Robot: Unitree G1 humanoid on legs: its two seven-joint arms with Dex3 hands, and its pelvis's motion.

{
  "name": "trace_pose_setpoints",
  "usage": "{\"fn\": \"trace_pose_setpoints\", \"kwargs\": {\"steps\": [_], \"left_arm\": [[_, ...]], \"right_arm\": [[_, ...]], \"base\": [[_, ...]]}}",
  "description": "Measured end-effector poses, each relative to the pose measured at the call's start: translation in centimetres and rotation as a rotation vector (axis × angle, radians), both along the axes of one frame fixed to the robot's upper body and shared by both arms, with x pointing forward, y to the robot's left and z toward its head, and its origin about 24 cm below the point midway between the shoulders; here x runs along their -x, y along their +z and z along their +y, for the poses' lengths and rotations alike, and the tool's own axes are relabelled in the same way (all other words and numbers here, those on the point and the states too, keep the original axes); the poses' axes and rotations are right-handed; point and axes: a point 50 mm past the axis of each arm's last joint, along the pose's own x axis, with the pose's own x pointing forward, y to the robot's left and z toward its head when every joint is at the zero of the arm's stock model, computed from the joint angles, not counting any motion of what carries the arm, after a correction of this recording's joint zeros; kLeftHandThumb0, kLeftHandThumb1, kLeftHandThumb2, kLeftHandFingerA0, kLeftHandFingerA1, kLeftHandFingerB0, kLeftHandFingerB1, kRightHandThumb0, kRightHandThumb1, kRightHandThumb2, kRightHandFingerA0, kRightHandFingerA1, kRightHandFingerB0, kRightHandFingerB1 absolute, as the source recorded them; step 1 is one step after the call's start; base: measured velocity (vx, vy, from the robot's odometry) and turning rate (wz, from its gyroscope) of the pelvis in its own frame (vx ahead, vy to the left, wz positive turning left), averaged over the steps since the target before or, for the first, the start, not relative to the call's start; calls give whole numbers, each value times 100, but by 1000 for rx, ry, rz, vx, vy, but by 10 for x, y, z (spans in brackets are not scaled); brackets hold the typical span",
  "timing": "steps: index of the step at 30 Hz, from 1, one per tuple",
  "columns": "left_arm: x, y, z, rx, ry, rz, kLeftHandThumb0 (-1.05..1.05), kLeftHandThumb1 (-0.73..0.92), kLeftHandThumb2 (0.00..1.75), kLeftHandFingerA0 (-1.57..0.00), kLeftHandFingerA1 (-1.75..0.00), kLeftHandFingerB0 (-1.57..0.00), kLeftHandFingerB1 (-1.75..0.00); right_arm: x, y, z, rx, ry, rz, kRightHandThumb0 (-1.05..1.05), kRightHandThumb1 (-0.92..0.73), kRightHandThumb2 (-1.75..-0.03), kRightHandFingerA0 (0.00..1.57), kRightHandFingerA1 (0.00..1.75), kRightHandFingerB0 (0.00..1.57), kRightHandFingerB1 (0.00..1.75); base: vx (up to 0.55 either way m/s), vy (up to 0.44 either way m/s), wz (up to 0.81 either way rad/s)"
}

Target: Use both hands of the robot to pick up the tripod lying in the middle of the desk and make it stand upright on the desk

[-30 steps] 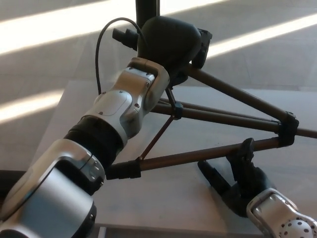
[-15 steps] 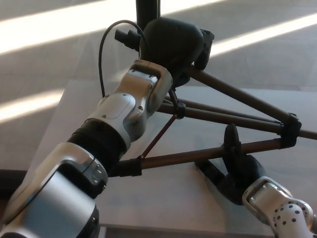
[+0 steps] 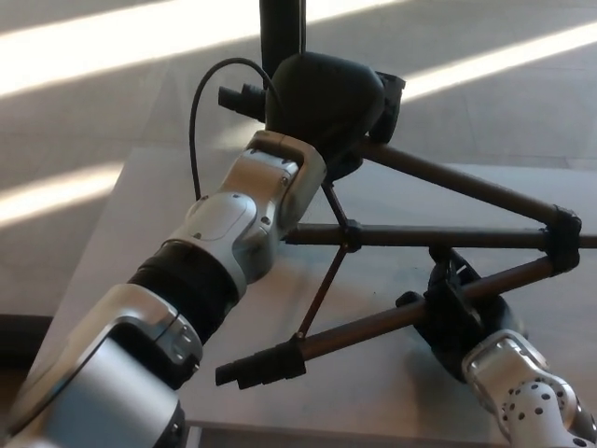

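Black left hand (image 3: pixel 322 98) grasping far tripod (image 3: pixel 448 233) leg, right hand (image 3: pixel 457 313) clenched on lower leg

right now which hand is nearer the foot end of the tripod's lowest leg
Right. The right hand grips that leg partway up from its foot end; the left hand is at the foot end of another leg.

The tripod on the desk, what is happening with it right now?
The robot is handling a dark metal tripod on the pale grey desk with both hands. Its left hand is closed around the far leg, near its foot end. Its right hand grips the nearest leg from below. The legs are spread and the tripod is tilted, not yet standing upright.
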Motion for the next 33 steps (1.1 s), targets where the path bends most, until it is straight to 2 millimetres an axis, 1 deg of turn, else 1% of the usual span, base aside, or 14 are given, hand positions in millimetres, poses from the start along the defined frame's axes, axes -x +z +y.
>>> {"fn": "trace_pose_setpoints", "kwargs": {"steps": [2,6,9,11,13,14,15,16,18,25,26,28,29,33], "left_arm": [[0,0,-1,0,-3,0,-20,59,92,-94,-165,-81,-120],[0,-1,0,-4,-1,-1,-22,57,98,-90,-175,-71,-153],[-1,0,2,-8,6,-7,-22,56,98,-90,-175,-73,-152],[-1,1,3,-5,8,-11,-21,51,99,-91,-175,-77,-144],[-3,5,8,-3,20,-22,-19,50,100,-92,-174,-78,-141],[-4,8,12,-6,29,-31,-23,46,106,-120,-134,-95,-116],[-5,11,14,-6,35,-39,-23,46,106,-120,-134,-95,-116],[-6,14,17,-5,43,-47,-15,48,96,-92,-175,-71,-157],[-7,18,22,4,57,-60,-12,47,92,-92,-175,-69,-164],[-10,29,38,81,104,-78,-14,48,87,-91,-175,-72,-157],[-11,31,41,100,113,-81,-12,49,87,-89,-175,-72,-157],[-11,32,46,131,125,-81,-14,48,84,-86,-175,-72,-156],[-12,33,49,143,130,-81,-15,48,82,-86,-175,-72,-155],[-12,33,58,179,157,-78,-15,48,86,-88,-175,-74,-153]], "right_arm": [[-1,1,-2,17,-24,5,-49,-37,-148,148,168,127,152],[-3,3,-6,53,-70,12,-46,-39,-150,147,169,129,156],[-5,8,-6,89,-84,4,-41,-40,-145,141,168,122,151],[-6,13,-6,110,-81,-15,-33,-49,-123,124,175,106,155],[-8,25,-7,141,-79,-60,-26,-51,-126,113,175,92,160],[-9,32,-7,163,-74,-85,-25,-53,-122,109,175,87,164],[-11,40,-8,187,-68,-110,-25,-53,-122,109,175,87,164],[-12,49,-9,219,-58,-137,-22,-58,-120,102,175,80,162],[-16,67,-14,283,-41,-185,-25,-63,-112,101,175,81,163],[-31,128,-24,524,28,-316,-15,-39,-144,100,175,82,153],[-34,139,-24,567,43,-336,-20,-34,-146,98,175,80,163],[-37,154,-22,625,69,-366,-19,-39,-132,93,175,78,163],[-38,159,-21,649,81,-378,-26,-44,-118,120,142,100,129],[-42,180,-14,727,129,-411,-27,-43,-120,125,144,100,129]], "base": [[0,0,0],[0,0,0],[0,0,0],[0,0,0],[0,0,0],[0,0,0],[0,0,0],[0,0,0],[0,0,0],[0,0,0],[0,0,0],[0,0,0],[0,0,0],[0,0,0]]}}
